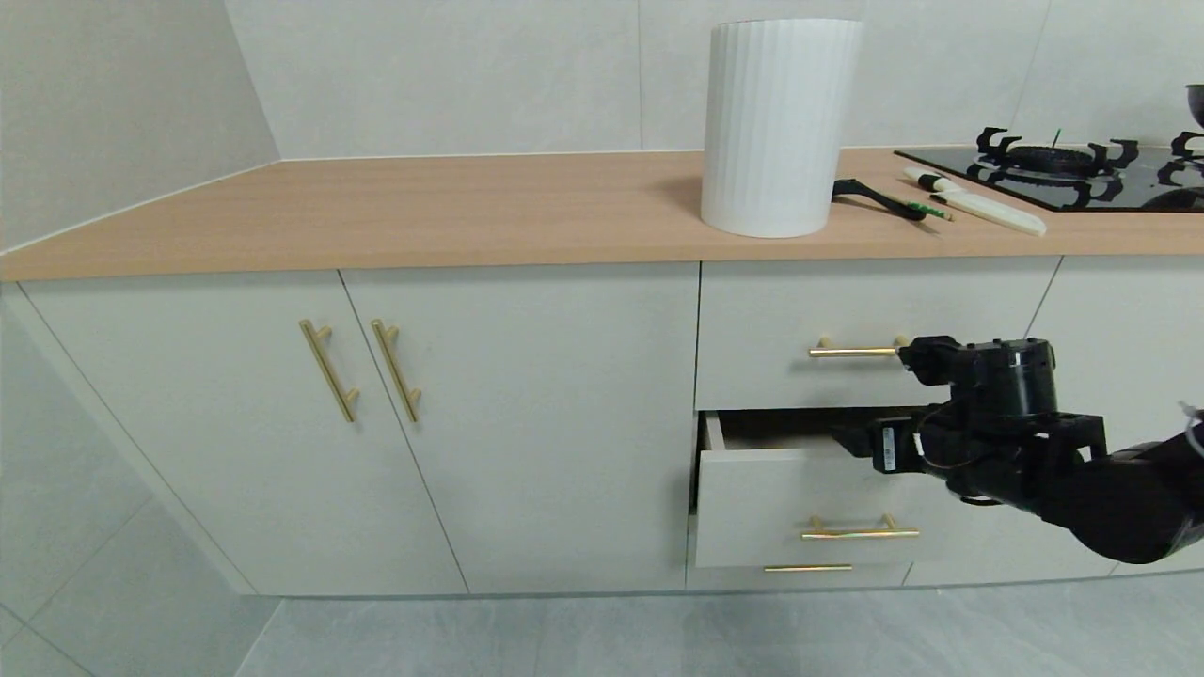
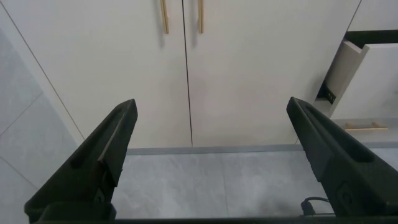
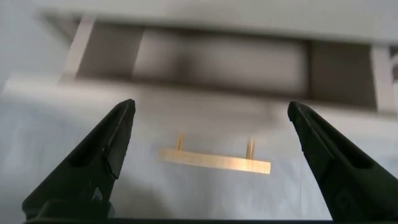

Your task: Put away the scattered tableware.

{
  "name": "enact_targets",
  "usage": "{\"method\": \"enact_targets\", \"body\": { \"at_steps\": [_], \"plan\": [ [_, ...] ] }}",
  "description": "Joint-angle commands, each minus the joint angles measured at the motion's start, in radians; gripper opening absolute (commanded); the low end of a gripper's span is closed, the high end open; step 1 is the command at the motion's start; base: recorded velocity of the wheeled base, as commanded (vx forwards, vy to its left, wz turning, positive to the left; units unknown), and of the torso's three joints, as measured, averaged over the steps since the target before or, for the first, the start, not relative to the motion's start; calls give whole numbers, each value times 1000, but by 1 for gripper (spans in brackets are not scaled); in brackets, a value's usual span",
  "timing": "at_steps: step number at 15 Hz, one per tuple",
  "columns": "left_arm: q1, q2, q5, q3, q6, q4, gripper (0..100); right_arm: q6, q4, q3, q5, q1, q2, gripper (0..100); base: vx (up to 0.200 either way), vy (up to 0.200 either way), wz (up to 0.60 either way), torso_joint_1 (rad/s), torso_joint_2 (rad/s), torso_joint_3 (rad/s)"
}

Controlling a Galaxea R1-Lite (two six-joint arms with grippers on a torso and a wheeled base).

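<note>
Scattered tableware lies on the wooden counter (image 1: pixel 423 212) right of a tall white ribbed container (image 1: pixel 776 127): a black-handled utensil (image 1: pixel 875 197), a thin green piece (image 1: pixel 929 211) and a long white utensil (image 1: pixel 988 209). Below, the second drawer (image 1: pixel 790 498) is pulled partly out; its gold handle (image 1: pixel 861 533) also shows in the right wrist view as the handle (image 3: pixel 214 160). My right gripper (image 1: pixel 875 400) hangs open just above that drawer's front edge, holding nothing. My left gripper (image 2: pixel 211 162) is open and empty, low before the double cabinet doors (image 2: pixel 186 68).
A black gas hob (image 1: pixel 1063 169) sits at the counter's far right. The top drawer (image 1: pixel 847 324) is closed with a gold handle (image 1: pixel 851 352). Two cabinet doors with gold handles (image 1: pixel 357 371) stand closed at left. Grey tiled floor (image 1: pixel 564 639) lies below.
</note>
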Motion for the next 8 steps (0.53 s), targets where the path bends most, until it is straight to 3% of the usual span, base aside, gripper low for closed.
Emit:
{"method": "enact_targets", "body": {
  "at_steps": [1, 3, 8],
  "plan": [
    [0, 1, 0, 0, 0, 0, 100, 37, -162, 2, -54, 1, 161, 100, 0, 0, 0, 0, 0, 0],
    [0, 1, 0, 0, 0, 0, 100, 47, -234, -1, -57, -4, 198, 100, 0, 0, 0, 0, 0, 0],
    [0, 1, 0, 0, 0, 0, 100, 45, -229, -4, -57, -13, 204, 100, 0, 0, 0, 0, 0, 0]
  ]
}}
